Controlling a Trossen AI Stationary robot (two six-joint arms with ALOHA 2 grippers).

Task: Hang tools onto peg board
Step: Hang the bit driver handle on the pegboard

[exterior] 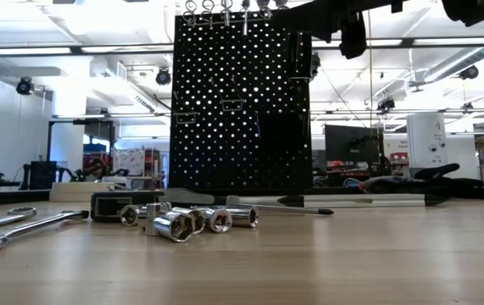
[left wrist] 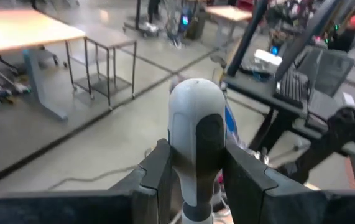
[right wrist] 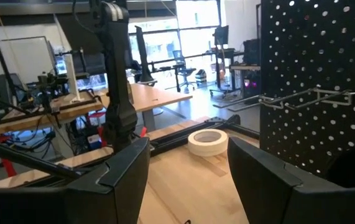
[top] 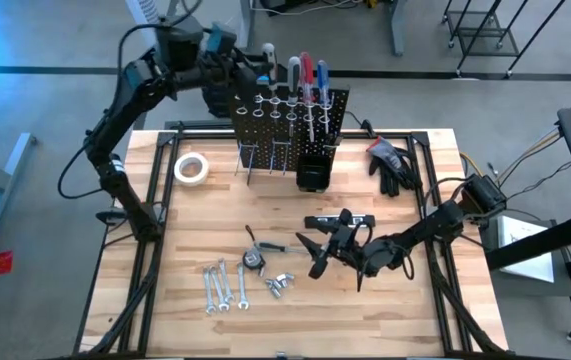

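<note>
The black peg board [top: 290, 125] stands upright at the table's far middle. Grey, red and blue screwdrivers [top: 306, 72] stand in its top rings. At the board's top left corner my left gripper [top: 253, 68] is shut on a grey-and-black screwdriver [left wrist: 194, 124]. Wrenches [top: 220, 285], a tape measure [top: 255, 258] and sockets [exterior: 192, 222] lie on the table's near middle. A long screwdriver [exterior: 343, 202] lies to their right. My right gripper [right wrist: 186, 149] hovers part open well above the table, just right of the tape measure, with nothing between its fingers. My left gripper pinches the screwdriver's handle [left wrist: 196, 165] between its two fingers, one on each side, below the rounded grey end. The fingers come in about level from the table's left. The screwdriver stands upright, handle end up. Its shaft is hidden below the fingers.
A white tape roll [top: 192, 167] lies left of the board and black gloves [top: 390, 165] right of it. A small black bin [top: 313, 172] hangs at the board's foot. Hooks [right wrist: 308, 98] stick out from the board's front. Bare wood lies along the near edge.
</note>
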